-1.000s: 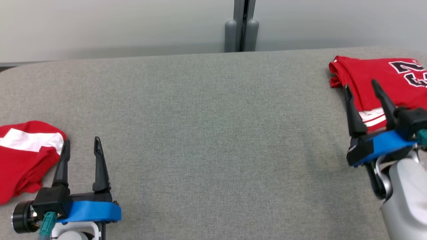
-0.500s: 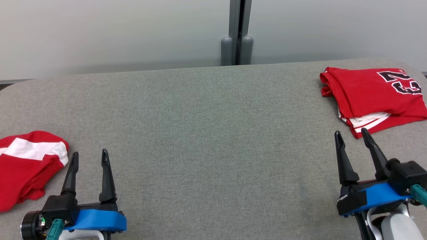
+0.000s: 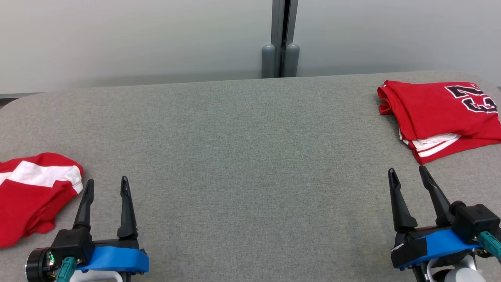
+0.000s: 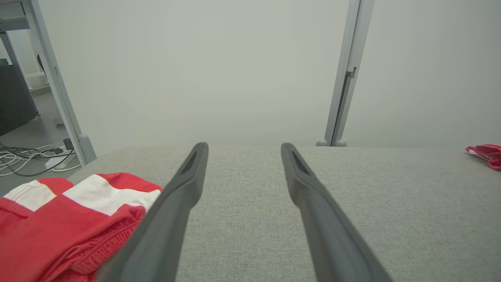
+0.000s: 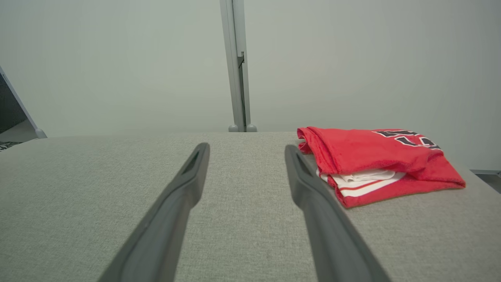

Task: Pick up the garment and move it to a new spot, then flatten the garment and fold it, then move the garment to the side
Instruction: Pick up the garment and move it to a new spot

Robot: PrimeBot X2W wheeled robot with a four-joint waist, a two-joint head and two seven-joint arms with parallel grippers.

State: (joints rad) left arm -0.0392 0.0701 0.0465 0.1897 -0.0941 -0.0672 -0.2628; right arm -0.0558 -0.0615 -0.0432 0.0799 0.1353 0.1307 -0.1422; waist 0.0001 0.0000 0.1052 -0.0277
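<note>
A folded red garment (image 3: pixel 434 113) with black numerals and white trim lies flat at the table's far right, also seen in the right wrist view (image 5: pixel 372 152). A second red and white garment (image 3: pixel 31 192) lies crumpled at the left edge (image 4: pixel 70 211). My right gripper (image 3: pixel 407 169) hovers open and empty just short of the folded garment's near corner (image 5: pixel 247 145). My left gripper (image 3: pixel 107 180) is open and empty too, just right of the crumpled garment (image 4: pixel 244 145).
The table (image 3: pixel 250 156) has a grey fabric top with rounded corners. Behind it stands a pale wall with a grey post (image 3: pixel 281 39). Cables lie on the floor beyond the left end (image 4: pixel 27 156).
My right gripper drew back from over the folded garment toward the near edge, still open. The head camera shifted a little. The left gripper held its place.
</note>
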